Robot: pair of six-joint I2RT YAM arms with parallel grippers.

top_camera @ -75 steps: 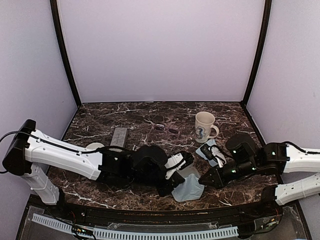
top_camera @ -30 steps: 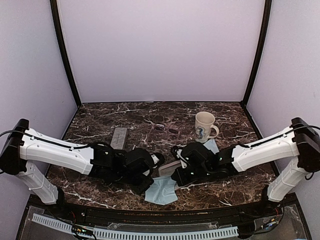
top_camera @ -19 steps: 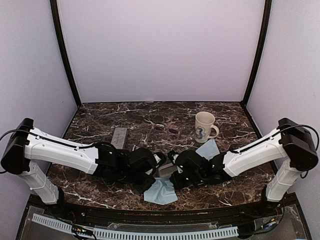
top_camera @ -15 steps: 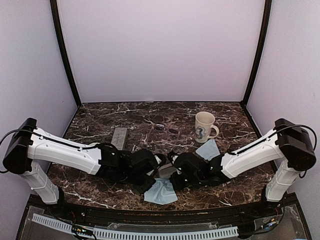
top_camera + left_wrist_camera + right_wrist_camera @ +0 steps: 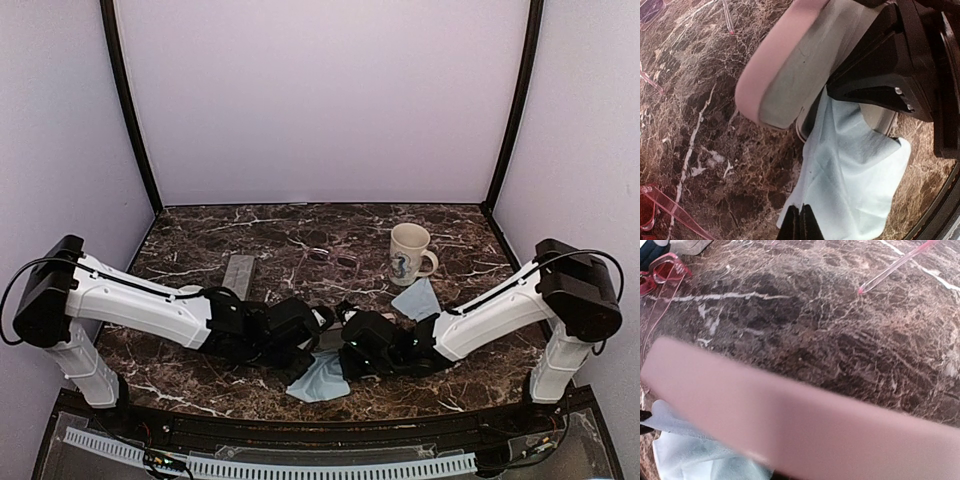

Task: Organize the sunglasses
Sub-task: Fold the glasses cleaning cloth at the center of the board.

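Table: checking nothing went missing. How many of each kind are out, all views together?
Sunglasses: 2, dark pair and red pair
Cases: 2, grey case and pink case
Blue cloths: 2, near cloth and far cloth
Mug: 1
Total: 7

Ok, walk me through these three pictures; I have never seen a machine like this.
This is a robot: a left arm and a right arm bolted at the near edge of a marble table. Each ends in a two-finger pincer. The wide picture looks down from above and behind the arms. The other two come from a small camera on each wrist.

On the table are a mug, a grey case, dark sunglasses, red-pink sunglasses and a light blue cloth. Between the arms is an open pink case.

The left pincer is shut on the edge of a second cloth. The right pincer is shut too, on the same cloth, beside the pink case.
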